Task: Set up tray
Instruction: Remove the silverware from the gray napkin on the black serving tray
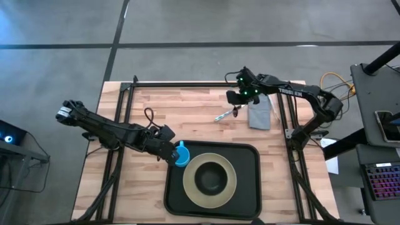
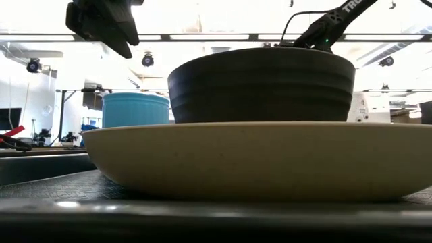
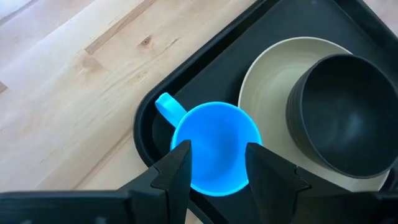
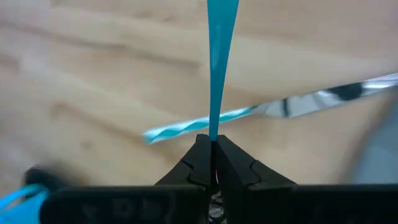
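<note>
The black tray (image 1: 247, 190) lies at the table's near edge. It carries a beige plate (image 1: 190, 187) with a dark bowl (image 1: 210, 177) standing on it. A blue cup (image 1: 181, 154) stands upright in the tray's far left corner (image 3: 148, 118). My left gripper (image 3: 216, 167) hovers open just above the cup (image 3: 214, 146); in the low view it (image 2: 108, 27) is clear of the cup (image 2: 135, 109). My right gripper (image 1: 237, 107) is over the far table, shut on a thin blue utensil. A second utensil with a twisted blue-white handle (image 1: 223, 115) lies flat on the wood. My right gripper (image 4: 213, 148) pinches a thin blue utensil handle (image 4: 214, 121) between its two shut fingers. The handle is seen edge-on and runs straight ahead beyond the fingertips, clear of the table. Its far end is out of the picture.
A grey napkin (image 1: 259, 115) lies on the table just right of my right gripper. Black frame bars (image 1: 187, 83) run along the table's far edge and sides. Bare wood (image 1: 187, 119) lies between the tray and the far edge.
</note>
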